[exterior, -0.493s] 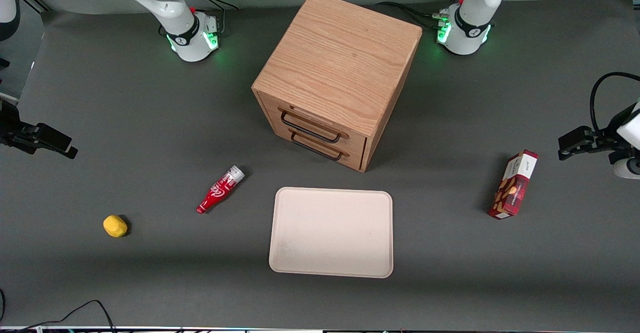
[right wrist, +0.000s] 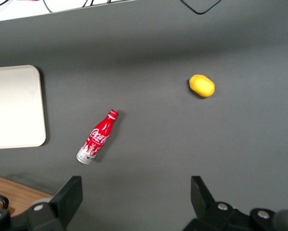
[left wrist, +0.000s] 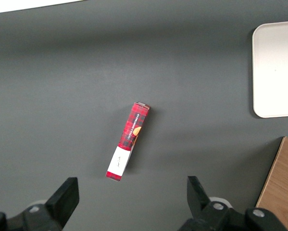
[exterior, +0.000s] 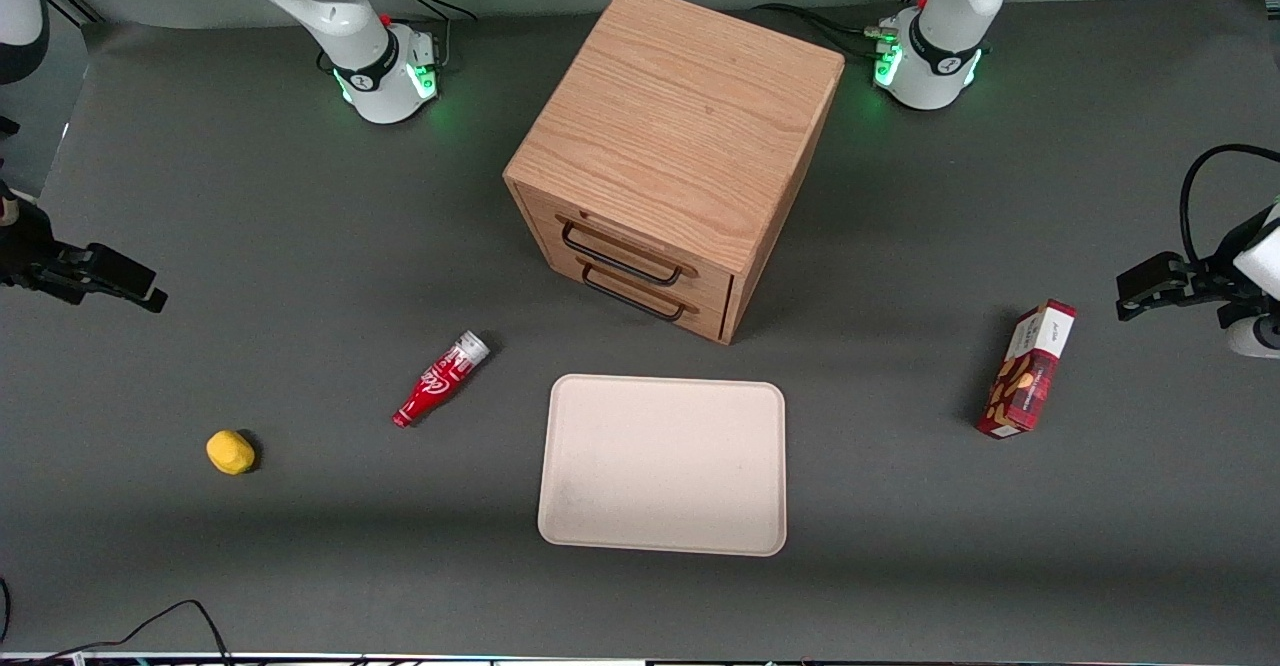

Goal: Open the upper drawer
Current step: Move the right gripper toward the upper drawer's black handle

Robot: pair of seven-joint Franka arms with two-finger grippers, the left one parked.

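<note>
Hanging wide open, empty, well apart from the cabinet (exterior: 675, 156), the gripper (right wrist: 134, 202) could hook the lower handle (exterior: 632, 297) instead of the upper drawer's (exterior: 620, 254); they sit close.

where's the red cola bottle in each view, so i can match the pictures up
Front view: the red cola bottle lies on the table beside the tray, toward the working arm's end; the gripper hovers open farther out that way.
Right wrist view: the bottle lies between the tray and the yellow object.
Left wrist view: not in it.
Shared landmark: the tray.
</note>
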